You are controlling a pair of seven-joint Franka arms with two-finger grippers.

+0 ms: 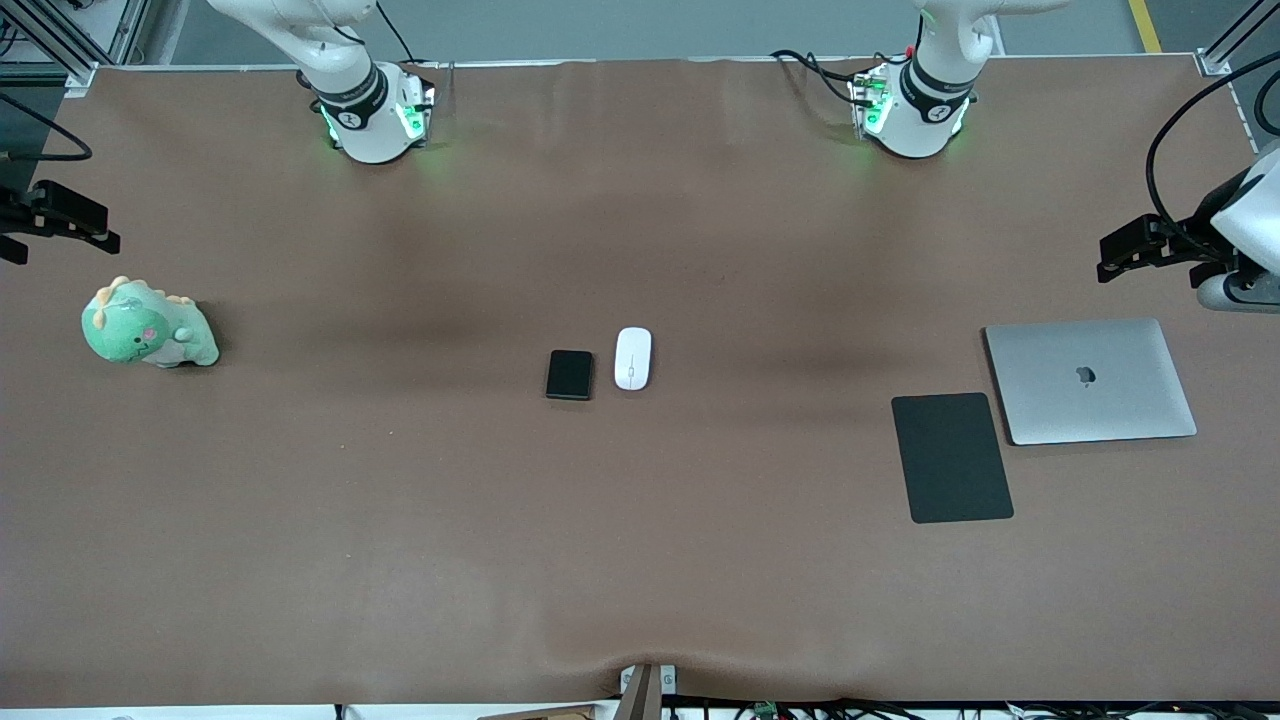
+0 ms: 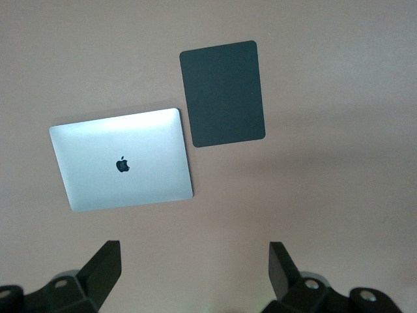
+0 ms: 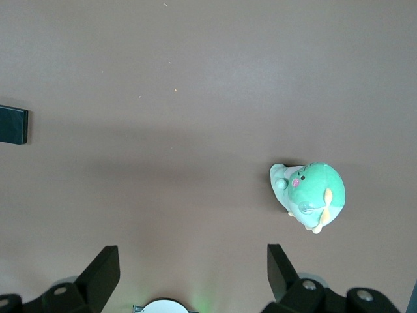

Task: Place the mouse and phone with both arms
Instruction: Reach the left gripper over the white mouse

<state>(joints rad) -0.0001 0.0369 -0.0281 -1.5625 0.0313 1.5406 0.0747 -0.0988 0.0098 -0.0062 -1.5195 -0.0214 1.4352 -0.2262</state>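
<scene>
Mouse (image 1: 632,358), a small white oval of glossy plastic with a thin centre line, lies on the brown table (image 1: 400,520) near its middle. Just beside it, toward the right arm's end of the table, lies the phone (image 1: 570,375), a small black slab with rounded corners; the two are apart, not touching.

Toward the left arm's end of the table rests a closed silver laptop (image 1: 1090,381) with a dark logo on its lid. A flat black rectangular mouse pad (image 1: 951,457) lies just beside the laptop, a little nearer to the front camera. Toward the right arm's end sits a green plush dinosaur toy (image 1: 148,326) with cream spikes and a pink cheek.

The left pincer (image 2: 195,270) hangs released and empty, up in the air over the table near the laptop, its black fingers (image 2: 104,267) spread wide. The right pincer (image 3: 193,270) likewise hangs released and empty, over the table near the plush toy, with its fingers (image 3: 103,270) spread wide. Neither pincer touches anything.
</scene>
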